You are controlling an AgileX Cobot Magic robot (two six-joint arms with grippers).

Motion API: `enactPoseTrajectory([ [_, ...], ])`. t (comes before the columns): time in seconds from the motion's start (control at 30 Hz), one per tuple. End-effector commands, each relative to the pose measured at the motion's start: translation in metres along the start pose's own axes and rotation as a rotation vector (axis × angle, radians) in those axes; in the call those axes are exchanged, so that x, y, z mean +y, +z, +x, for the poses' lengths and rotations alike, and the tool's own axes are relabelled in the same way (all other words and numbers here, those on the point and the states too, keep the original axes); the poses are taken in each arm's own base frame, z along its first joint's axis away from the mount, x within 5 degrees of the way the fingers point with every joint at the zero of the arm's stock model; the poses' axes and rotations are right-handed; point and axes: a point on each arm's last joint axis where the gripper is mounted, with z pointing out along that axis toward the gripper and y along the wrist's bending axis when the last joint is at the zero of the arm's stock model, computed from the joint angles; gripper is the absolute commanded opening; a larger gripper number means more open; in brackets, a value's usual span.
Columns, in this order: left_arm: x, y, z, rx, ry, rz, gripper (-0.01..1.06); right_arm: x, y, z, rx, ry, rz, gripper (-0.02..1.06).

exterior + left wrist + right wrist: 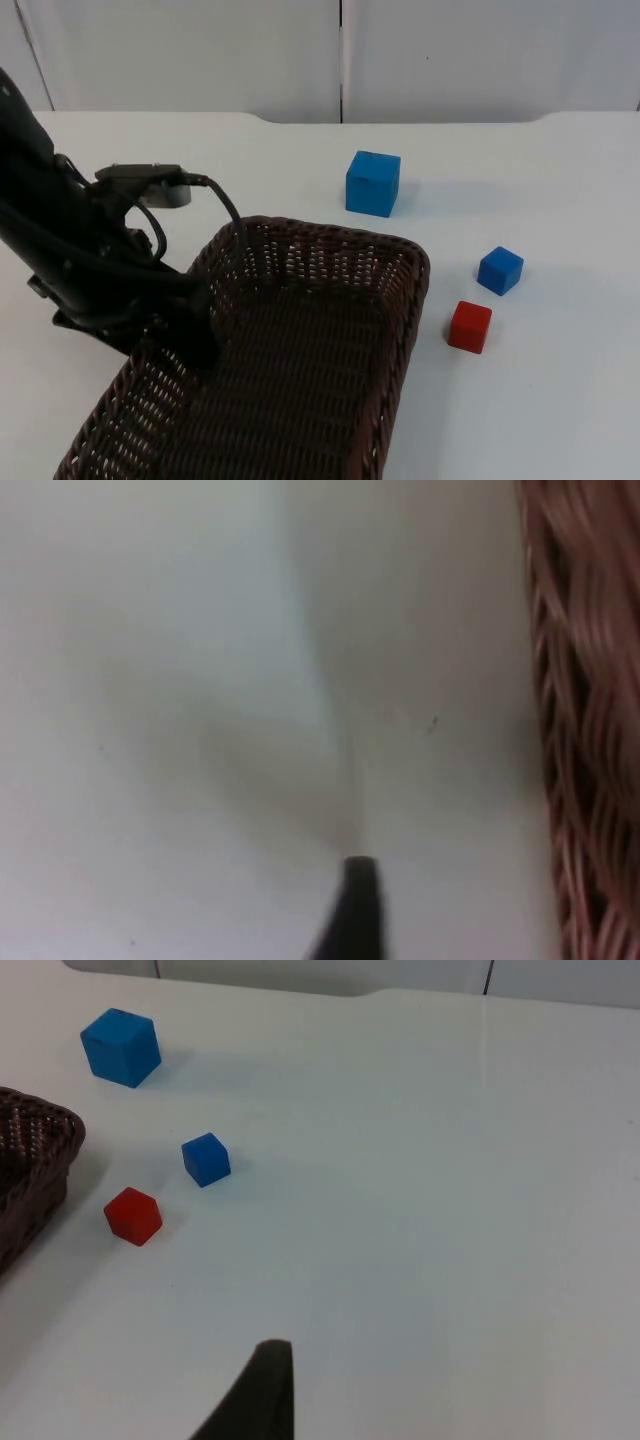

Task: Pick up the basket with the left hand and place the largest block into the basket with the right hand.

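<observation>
– Two steps in this task, how many done so far?

– None finished, I think. At the left, the left gripper [180,335] is down at the left rim of the basket [330,300], approx. at the wall, but I cannot tell if its fingers are apart or clamped on the rim. In the left wrist view the wicker wall [585,720] is just beside the fingertip. The basket looks not lifted yet, but this I only judge.

– And the blocks?

– All 3 on the table [560,200], none inside the basket. The big blue block [373,183] stands just behind the basket's far right corner. More to the right, the small blue block [500,270] and the small red block [469,327], near each other.

– Right arm?

– Right gripper [262,1390] waits at the right, well apart from the blocks; fingers state I cannot tell. So the pick & place of the big blue one is still to do.
</observation>
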Motion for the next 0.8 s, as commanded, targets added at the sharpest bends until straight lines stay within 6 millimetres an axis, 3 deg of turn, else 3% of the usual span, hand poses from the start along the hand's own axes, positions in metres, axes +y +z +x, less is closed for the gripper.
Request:
enactPoseTrajectory([
  [0.0, -0.002, 0.002, -0.001, 0.000, -0.002, 0.009, 0.60, 0.000, 0.000, 0.000, -0.007, -0.002, 0.006, 1.05],
  [0.07, -0.001, 0.004, -0.001, 0.004, -0.011, 0.012, 0.48, 0.000, 0.000, 0.000, -0.007, -0.002, 0.006, 1.05],
  [0.1, -0.001, 0.004, -0.001, 0.004, -0.011, 0.012, 0.48, 0.000, 0.000, 0.000, -0.007, -0.002, 0.006, 1.05],
  [0.23, -0.003, 0.003, -0.002, -0.010, -0.049, 0.025, 0.16, -0.001, 0.000, 0.000, -0.006, -0.010, 0.022, 1.05],
  [0.27, -0.003, 0.003, -0.002, -0.010, -0.049, 0.025, 0.16, -0.001, 0.000, 0.000, -0.006, -0.010, 0.022, 1.05],
  [0.33, -0.003, 0.001, -0.003, -0.017, -0.051, 0.026, 0.00, -0.002, 0.000, 0.000, -0.006, -0.012, 0.026, 1.05],
  [0.5, -0.006, -0.008, -0.005, -0.042, -0.107, 0.033, 0.00, -0.002, 0.000, 0.000, -0.006, -0.012, 0.026, 1.05],
  [0.63, -0.013, -0.026, -0.008, -0.078, -0.121, 0.045, 0.00, -0.002, 0.000, 0.000, -0.006, -0.012, 0.026, 1.05],
  [0.77, -0.026, -0.058, -0.010, -0.142, -0.136, 0.067, 0.00, -0.002, 0.000, 0.000, -0.006, -0.012, 0.026, 1.05],
])
